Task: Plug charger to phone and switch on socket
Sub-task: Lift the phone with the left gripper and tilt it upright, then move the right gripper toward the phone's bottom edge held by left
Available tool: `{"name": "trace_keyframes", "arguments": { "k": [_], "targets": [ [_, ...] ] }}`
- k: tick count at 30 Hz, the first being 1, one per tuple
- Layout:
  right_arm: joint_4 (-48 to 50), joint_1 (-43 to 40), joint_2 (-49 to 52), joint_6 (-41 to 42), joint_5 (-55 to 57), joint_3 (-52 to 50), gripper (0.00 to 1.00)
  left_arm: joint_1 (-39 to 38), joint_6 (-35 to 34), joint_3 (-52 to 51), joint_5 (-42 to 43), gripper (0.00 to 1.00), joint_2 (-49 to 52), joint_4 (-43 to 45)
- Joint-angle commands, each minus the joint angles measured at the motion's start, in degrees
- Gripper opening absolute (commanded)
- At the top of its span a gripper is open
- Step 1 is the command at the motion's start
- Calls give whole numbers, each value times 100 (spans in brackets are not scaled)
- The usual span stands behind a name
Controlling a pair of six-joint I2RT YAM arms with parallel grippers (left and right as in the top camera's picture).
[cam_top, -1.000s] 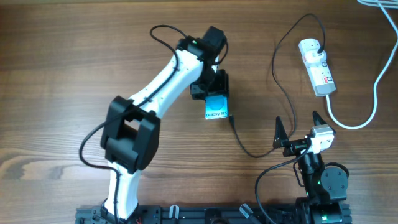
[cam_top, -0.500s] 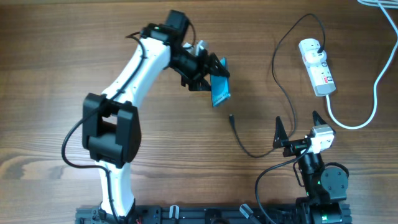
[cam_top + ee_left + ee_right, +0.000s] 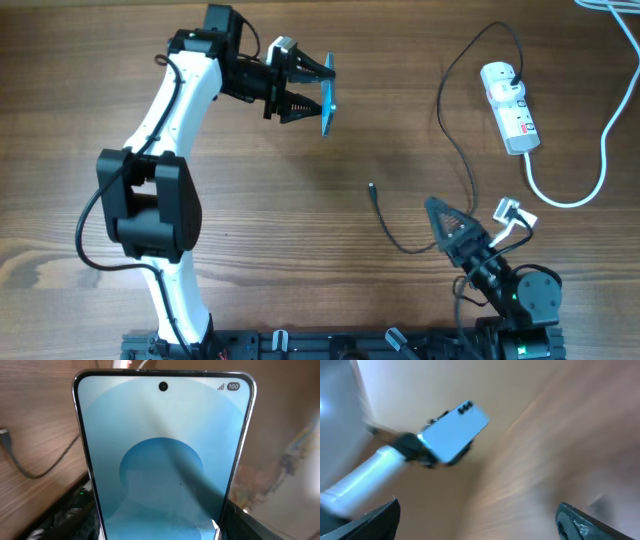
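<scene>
1. pinching the phone [image 3: 327, 105] by its sides, the left gripper [image 3: 320, 88] is now farther up and left than a second ago, with the phone off the table [image 3: 300, 250] and edge-on from above.
2. right gripper [image 3: 447, 217], spread wide and empty, has swung leftward.
3. charger [image 3: 371, 187] tip lies unmoved mid-table.
4. socket [image 3: 510, 105] unmoved, far right.

Phone [image 3: 328, 115] in left end effector [image 3: 320, 90], left of charger [image 3: 373, 190]; socket [image 3: 510, 108] far right.

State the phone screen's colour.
Pale blue with darker blue circles; the phone shows best in left wrist view.
</scene>
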Motion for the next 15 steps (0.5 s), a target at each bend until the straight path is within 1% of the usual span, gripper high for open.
{"name": "trace_keyframes", "arguments": {
  "k": [1, 3, 5, 6, 7, 9, 10, 13, 14, 15],
  "targets": [
    [109, 22, 11, 3010, -9, -7, 100, 151, -131, -20, 699, 63, -256, 15],
    [37, 22, 11, 3521, 28, -7, 100, 208, -282, -20, 719, 63, -256, 17],
    [37, 22, 11, 4061, -267, -7, 100, 262, -319, -20, 754, 63, -256, 15],
    [42, 22, 11, 4183, -378, -7, 100, 284, -319, -20, 765, 63, -256, 15],
    [164, 22, 11, 4109, -581, -4, 100, 308, -319, -20, 769, 63, -256, 13],
    [780, 22, 11, 3552, -682, -4, 100, 361, -361, -20, 820, 63, -256, 13],
    [1519, 22, 11, 3014, -684, -7, 100, 389, -437, -20, 831, 63, -256, 13],
    [3202, 20, 11, 2369, -658, 26, 100, 468, -627, -20, 831, 62, -256, 20],
    [3512, 20, 11, 2284, -662, 101, 100, 496, -627, -20, 831, 62, -256, 17],
    [3580, 20, 11, 2208, -717, 234, 100, 520, -623, -20, 828, 62, -256, 17]
  ]
}}
